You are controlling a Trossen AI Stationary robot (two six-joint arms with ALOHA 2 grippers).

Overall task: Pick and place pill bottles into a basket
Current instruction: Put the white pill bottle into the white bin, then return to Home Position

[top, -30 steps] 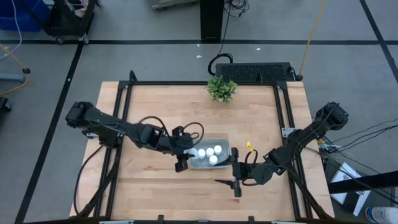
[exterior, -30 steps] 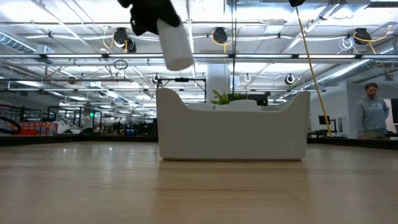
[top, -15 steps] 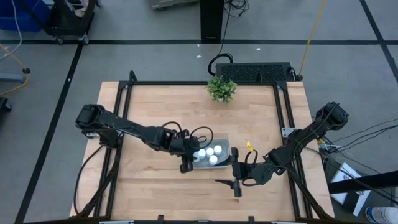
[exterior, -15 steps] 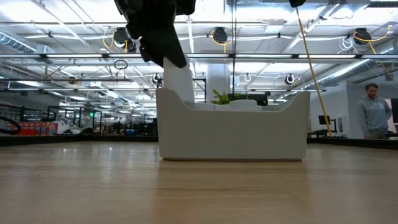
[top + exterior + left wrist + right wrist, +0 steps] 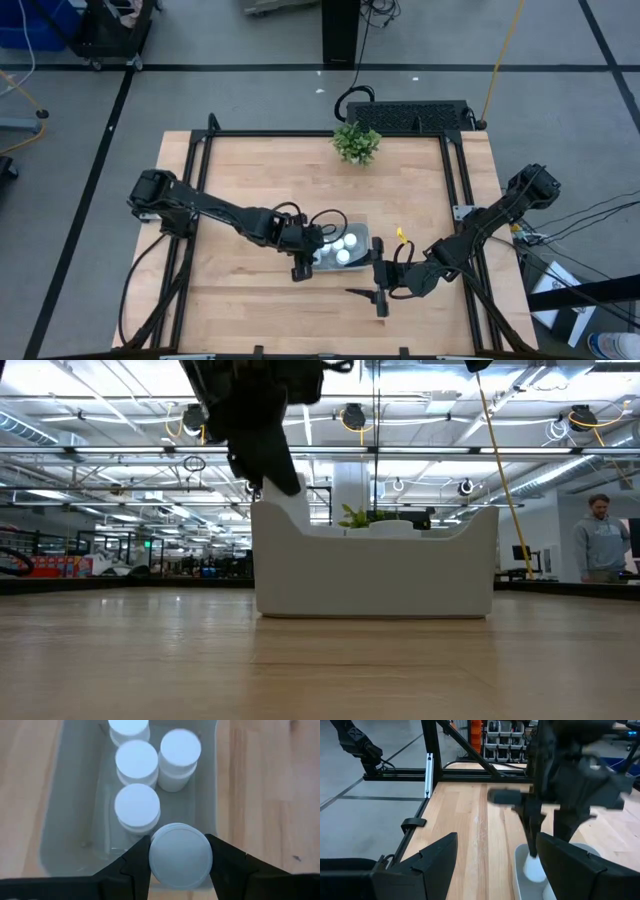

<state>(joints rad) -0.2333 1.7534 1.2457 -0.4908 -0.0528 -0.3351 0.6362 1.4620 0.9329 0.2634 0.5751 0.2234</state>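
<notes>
We see the left gripper [image 5: 179, 862] clenched on a pill bottle [image 5: 179, 854], one dark finger pressing each side of it. The bottle is held tilted, its long axis leaning and its round white cap facing up toward the wrist camera. It hangs over the near end of the basket [image 5: 55, 825], just inside the rim. In the high view the same gripper [image 5: 305, 252] sits at the basket's [image 5: 372, 245] left end.

Four more pill bottles [image 5: 137, 806] stand upright on the basket floor, caps up, bunched close together along its length; the two in the middle touch or nearly touch.

From table height, the dark left gripper [image 5: 262, 445] comes down at the basket's [image 5: 375, 575] left wall, and the held bottle is mostly hidden behind that wall.

The right gripper [image 5: 380, 290] is held well above the table near the table's front edge, just right of the basket, its fingers [image 5: 425, 862] spread wide and holding nothing.

The table [image 5: 250, 170] is pale wood in a black frame, with a small green plant [image 5: 356, 142] at its far edge. Beyond lies a large hall with ceiling lights, where a person [image 5: 600, 540] stands at the far right
</notes>
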